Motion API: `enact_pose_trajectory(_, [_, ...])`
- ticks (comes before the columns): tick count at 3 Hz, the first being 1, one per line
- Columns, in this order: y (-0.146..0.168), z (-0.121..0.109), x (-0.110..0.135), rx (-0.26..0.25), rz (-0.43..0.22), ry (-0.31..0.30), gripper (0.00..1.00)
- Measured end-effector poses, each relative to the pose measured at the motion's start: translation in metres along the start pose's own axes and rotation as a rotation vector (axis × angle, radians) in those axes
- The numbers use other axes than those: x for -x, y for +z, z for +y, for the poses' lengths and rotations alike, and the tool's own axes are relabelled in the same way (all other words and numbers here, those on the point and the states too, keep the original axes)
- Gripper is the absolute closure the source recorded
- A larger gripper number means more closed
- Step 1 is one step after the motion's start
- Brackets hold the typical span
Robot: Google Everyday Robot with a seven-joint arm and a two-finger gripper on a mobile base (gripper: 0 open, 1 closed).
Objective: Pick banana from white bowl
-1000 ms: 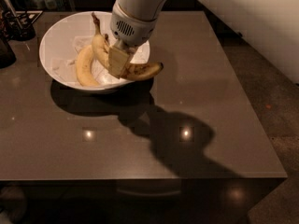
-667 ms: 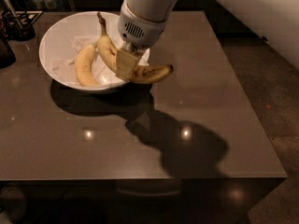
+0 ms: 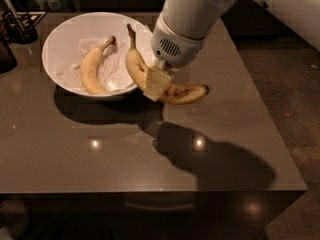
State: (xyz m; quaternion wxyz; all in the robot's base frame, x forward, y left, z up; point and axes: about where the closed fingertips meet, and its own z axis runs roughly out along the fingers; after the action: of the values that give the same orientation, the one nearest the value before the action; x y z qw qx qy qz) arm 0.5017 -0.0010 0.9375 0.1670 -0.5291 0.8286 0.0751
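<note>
Gripper [image 3: 156, 84] has shifted right and toward the camera since the two earlier frames, taking the banana [image 3: 182, 93] with it. Banana's dark tip used to sit just past the bowl's rim; now it hangs well out over the table [image 3: 100, 174]. Arm shadow [image 3: 215, 164] has also slid further from the white bowl [image 3: 65, 29], so I read this as a level carry, not a drag. Second banana [image 3: 91, 69] and the crumpled paper [image 3: 114, 66] haven't moved.

Current state:
- Jaws pinching the banana at its bend; one pale pad [image 3: 153, 85] lies across the near side.
- Stem end still points up and back over the bowl; bruised half sticks out right of the gripper.
- Whether the banana is fully clear of the rim, I can't tell from this angle.

Risks from here:
- Banana swivels in the grip. Hold is on a curved section with long ends either side, so any quick move could make it pivot and droop.
- Slip or squash. Bruised fruit looks soft; a hard squeeze splits the skin, a light one lets it slide out onto the table.
- Stem half snags the near rim if the arm travels sideways before gaining height. That would shove or tip the bowl and disturb the second banana.

My call: pick is nearly done; go straight up first, slowly, then move away.
</note>
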Motion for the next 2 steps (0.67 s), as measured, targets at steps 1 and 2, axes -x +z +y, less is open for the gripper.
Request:
enact_pose_trajectory(1, [0.0, 0.005, -0.028, -0.01, 0.026, 0.056, 1.0])
enact_pose_trajectory(2, [-0.002, 0.011, -0.053, -0.024, 0.056, 0.114, 1.0])
